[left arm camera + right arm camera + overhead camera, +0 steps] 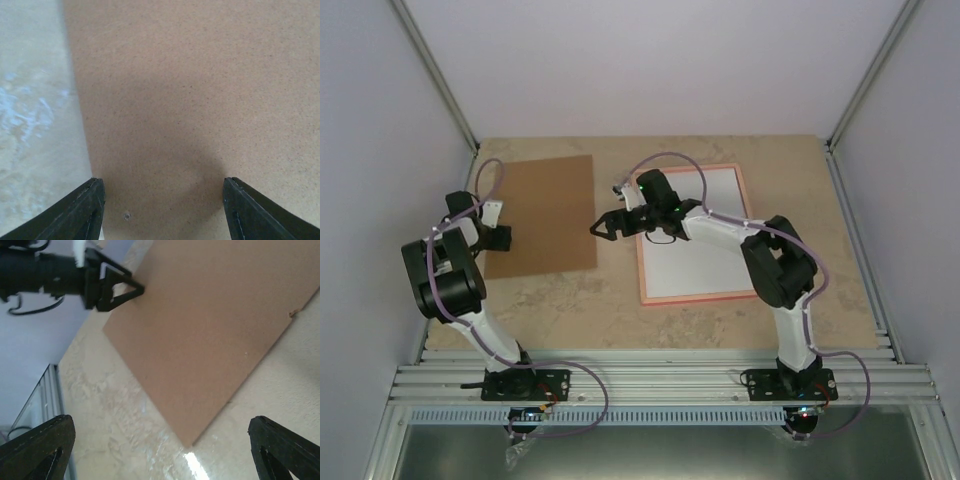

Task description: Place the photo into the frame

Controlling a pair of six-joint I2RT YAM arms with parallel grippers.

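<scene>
The pink frame lies flat at the right of the table. A white sheet fills it, which looks like the photo with its plain white back up; no picture side shows. My right gripper is open and empty, held over bare table just left of the frame, between it and the brown backing board. In the right wrist view, the right gripper has its jaws wide apart above the board's near corner. My left gripper is open and empty, low over the board's left edge; its fingers are both above the board.
The brown backing board lies flat at the left of the marbled table. Grey walls and metal posts enclose the table on three sides. A slotted metal rail runs along the near edge. My left gripper also shows in the right wrist view.
</scene>
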